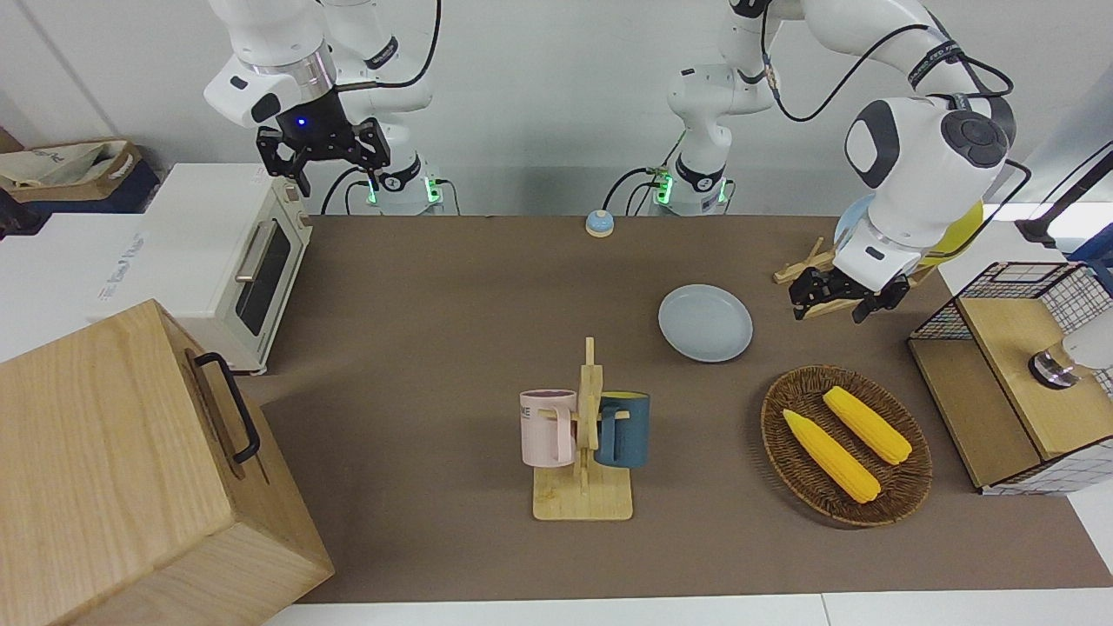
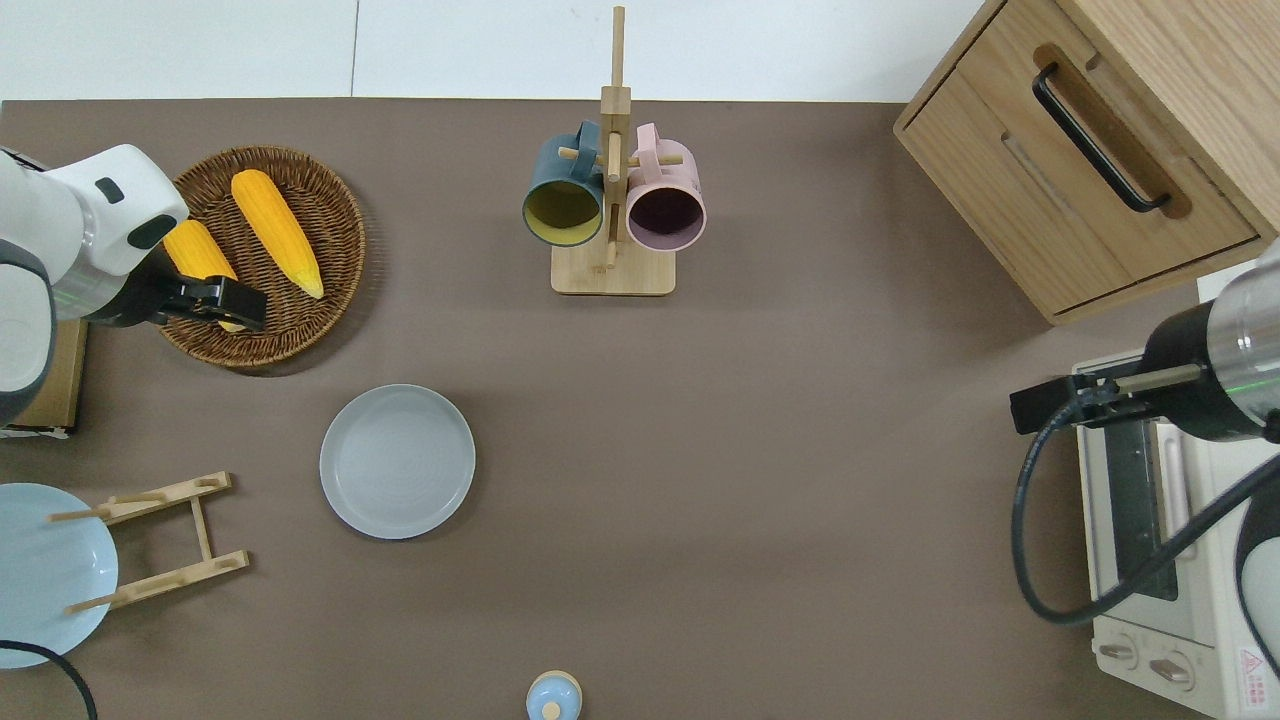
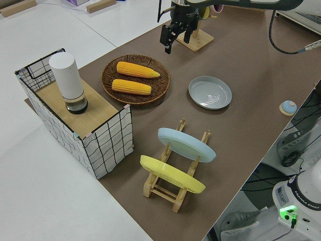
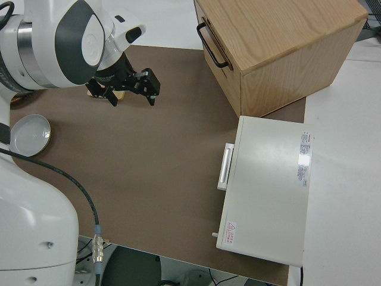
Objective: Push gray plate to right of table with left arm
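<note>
The gray plate (image 2: pixel 397 461) lay flat on the table (image 2: pixel 760 480), nearer the robots than the corn basket (image 2: pixel 300 320), over whose edge the left gripper (image 2: pixel 222 302) hung, fingers apart.

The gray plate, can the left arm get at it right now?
Probably yes. The gray plate lies alone on bare table, and the left claw hangs open over the wicker basket rim, with nothing between them. The right arm is parked.

gray plate (image 2: pixel 397 461): pale bluish-gray (plain) | table (image 2: pixel 800 450): dark brown | corn (image 2: pixel 276 232): yellow | basket (image 2: pixel 335 240): brown weave
</note>
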Tool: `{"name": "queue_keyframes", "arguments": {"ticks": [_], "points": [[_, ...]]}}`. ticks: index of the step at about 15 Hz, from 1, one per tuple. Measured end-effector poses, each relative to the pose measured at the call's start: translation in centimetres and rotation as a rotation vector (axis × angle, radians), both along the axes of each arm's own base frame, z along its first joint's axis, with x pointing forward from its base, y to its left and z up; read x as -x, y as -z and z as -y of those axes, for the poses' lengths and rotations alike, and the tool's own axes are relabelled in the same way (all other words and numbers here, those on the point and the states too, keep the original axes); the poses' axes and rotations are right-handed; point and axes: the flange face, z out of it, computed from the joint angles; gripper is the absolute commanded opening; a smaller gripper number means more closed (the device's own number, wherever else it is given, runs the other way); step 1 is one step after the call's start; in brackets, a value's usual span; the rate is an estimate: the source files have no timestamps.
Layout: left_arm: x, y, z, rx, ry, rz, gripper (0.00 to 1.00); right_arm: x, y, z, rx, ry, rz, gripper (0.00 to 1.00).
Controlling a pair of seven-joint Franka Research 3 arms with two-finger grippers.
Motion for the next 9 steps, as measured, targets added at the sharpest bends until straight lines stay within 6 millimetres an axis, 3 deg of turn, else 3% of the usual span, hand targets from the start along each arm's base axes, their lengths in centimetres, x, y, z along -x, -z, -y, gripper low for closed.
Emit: {"name": "queue_keyframes", "arguments": {"ticks": [5, 9], "points": [[0.3, 0.9, -0.2, 0.021, -0.013, -0.024, 1.0, 0.0, 0.0, 0.0, 0.0, 0.0, 0.0, 0.983], [1.0, 3.0, -0.1, 0.023, -0.013, -0.072, 0.99, 0.0, 0.0, 0.0, 0.0, 0.0, 0.0, 0.983]]}}
